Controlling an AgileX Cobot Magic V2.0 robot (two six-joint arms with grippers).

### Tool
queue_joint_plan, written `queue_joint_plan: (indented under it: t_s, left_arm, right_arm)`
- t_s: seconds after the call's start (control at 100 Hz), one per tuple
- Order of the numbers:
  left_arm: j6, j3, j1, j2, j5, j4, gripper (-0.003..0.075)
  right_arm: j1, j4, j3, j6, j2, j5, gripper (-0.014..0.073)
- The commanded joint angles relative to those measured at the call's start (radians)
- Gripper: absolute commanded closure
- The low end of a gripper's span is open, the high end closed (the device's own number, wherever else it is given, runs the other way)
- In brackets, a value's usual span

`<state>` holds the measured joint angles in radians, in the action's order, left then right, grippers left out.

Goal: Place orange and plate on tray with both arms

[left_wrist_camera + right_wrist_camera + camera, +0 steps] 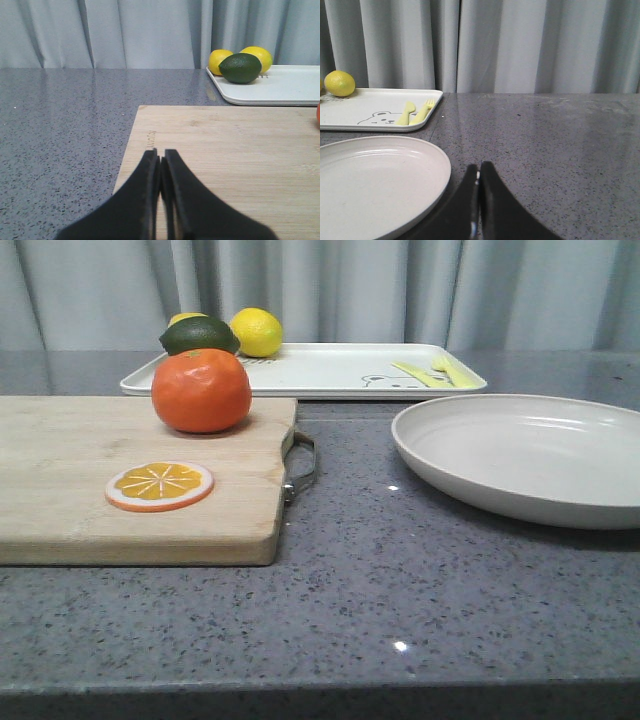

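I see orange (201,390) on cutting board (90,475), ahead-right of my left pincer (160,157), pressed together, empty. Plate (370,185) on counter (400,570) just left of right pincer (479,172), also closed. Tray (330,370) beyond both.

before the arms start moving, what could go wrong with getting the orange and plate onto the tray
1. The tray already holds lemons, a dark green fruit and yellow cutlery, so the wide plate may not fit flat.
2. The round orange on the cutting board could roll if nudged.
3. The plate's low rim gives the right fingers little to grip.
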<state>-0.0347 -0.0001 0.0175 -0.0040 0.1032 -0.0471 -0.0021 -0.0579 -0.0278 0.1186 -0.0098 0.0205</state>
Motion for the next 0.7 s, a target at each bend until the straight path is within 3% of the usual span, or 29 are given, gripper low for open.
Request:
queue_joint_plan:
  t_s: [0.0,0.28,0.42,0.69]
  left_arm:
    - [-0.01,0.024,0.0,-0.031,-0.076,-0.002,0.0739]
    - [-0.01,0.024,0.0,-0.031,-0.084,-0.002,0.0739]
    - [-0.01,0.024,0.0,-0.031,-0.154,-0.004,0.0739]
    - [-0.01,-0.037,0.0,0.01,-0.141,-0.038,0.0739]
  right_arm:
    - [0.0,-0.007,-0.001,-0.001,-0.019,0.086,0.0662]
    - [0.0,-0.007,0.0,-0.001,-0.019,0.106,0.0662]
    - [0.0,-0.006,0.015,-0.001,-0.016,0.098,0.0662]
    - [0.0,-0.007,0.127,-0.001,0.059,-0.043,0.0662]
